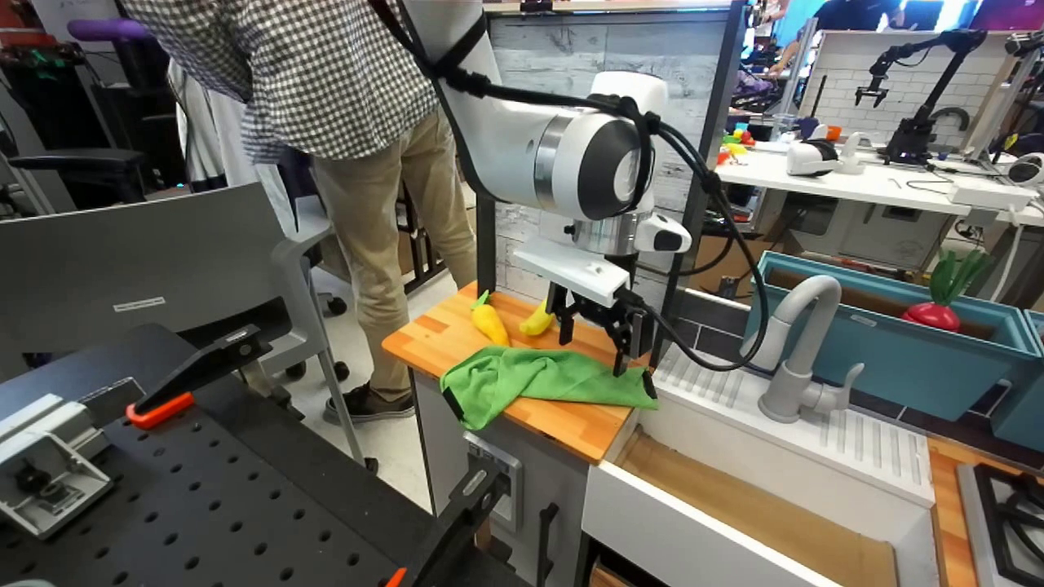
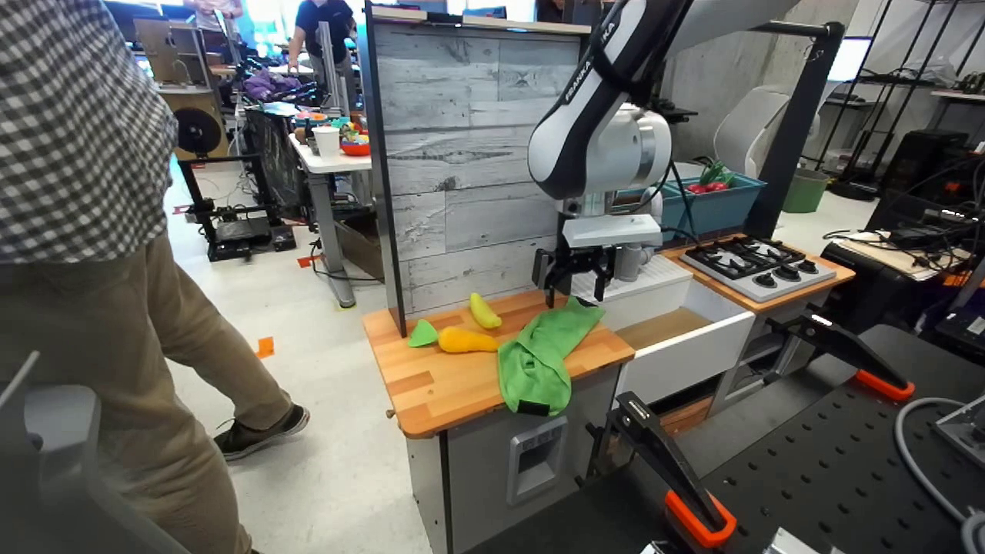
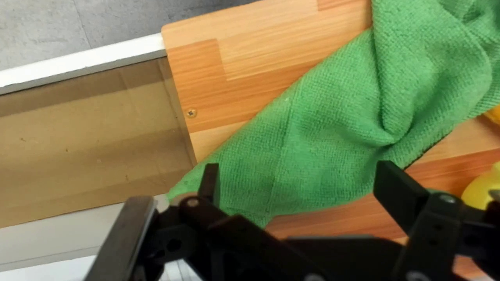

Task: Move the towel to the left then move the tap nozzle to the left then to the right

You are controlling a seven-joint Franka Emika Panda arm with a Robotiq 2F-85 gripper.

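Lying blw pincer (image 2: 575,297): grn towel (image 2: 541,354)

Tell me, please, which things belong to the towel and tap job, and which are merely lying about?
For the job:
green towel
light grey tap nozzle
gripper, open, over the towel

Just lying about:
curved yellow piece
orange-yellow piece with green top
red vegetable in the blue planter

On the wooden tabletop (image 2: 415,385), a banana (image 2: 485,310) lies near an orange toy (image 2: 468,340) with a green top, in front of a grey panel (image 2: 469,123). Just beside is a white sink (image 2: 692,358), a stove (image 2: 758,265) past it; the blue planter (image 1: 889,350) behind holds a red radish (image 1: 932,316). A person (image 1: 342,122) in a checked shirt stands near a grey chair (image 1: 155,261). Orange-ended clamps (image 2: 669,454) sit along a black plate (image 2: 816,454).
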